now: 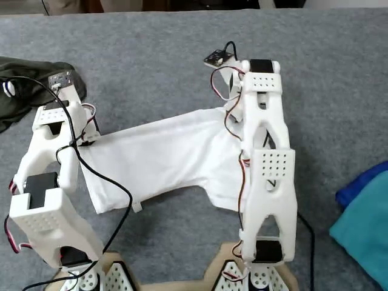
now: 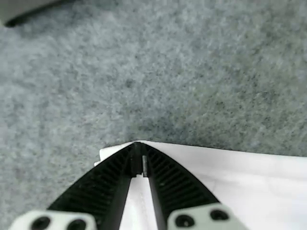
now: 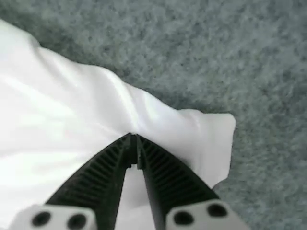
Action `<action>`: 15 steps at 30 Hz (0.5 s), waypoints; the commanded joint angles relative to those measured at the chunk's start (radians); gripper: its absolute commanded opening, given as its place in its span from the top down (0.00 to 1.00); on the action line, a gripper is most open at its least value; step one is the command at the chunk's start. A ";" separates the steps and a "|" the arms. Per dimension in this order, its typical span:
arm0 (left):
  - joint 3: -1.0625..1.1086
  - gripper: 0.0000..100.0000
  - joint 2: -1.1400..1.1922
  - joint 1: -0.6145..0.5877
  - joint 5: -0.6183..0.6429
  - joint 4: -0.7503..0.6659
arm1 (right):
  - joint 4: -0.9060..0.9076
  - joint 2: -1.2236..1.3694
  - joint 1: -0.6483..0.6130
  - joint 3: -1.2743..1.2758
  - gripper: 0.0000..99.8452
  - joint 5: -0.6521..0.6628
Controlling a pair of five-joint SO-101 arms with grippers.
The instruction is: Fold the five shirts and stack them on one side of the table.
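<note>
Pinching opposite edges of the white shirt (image 1: 170,157), the left gripper (image 2: 138,146) and right gripper (image 3: 133,138) both have jaws closed tight on its cloth; it lies spread mid-way across the grey table (image 1: 151,54).

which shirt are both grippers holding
The white shirt, spread mid-table: the left gripper and right gripper are each shut on it. The dark green shirt, blue shirt and teal shirt lie at the sides.

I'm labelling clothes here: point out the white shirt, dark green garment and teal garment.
white shirt (image 1: 163,157), high view, middle of its body.
dark green garment (image 1: 15,109), high view, its bunched cloth.
teal garment (image 1: 367,233), high view, its visible middle.
</note>
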 commanded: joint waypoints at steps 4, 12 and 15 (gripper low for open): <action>0.023 0.98 -0.038 -0.066 -0.009 -0.025 | 0.126 -0.081 -0.064 -0.205 0.99 0.043; 0.040 0.98 -0.041 -0.066 -0.009 -0.040 | 0.117 -0.067 -0.012 -0.394 0.99 0.049; 0.040 0.98 -0.041 -0.066 -0.009 -0.041 | 0.084 0.010 -0.021 -0.395 0.99 0.049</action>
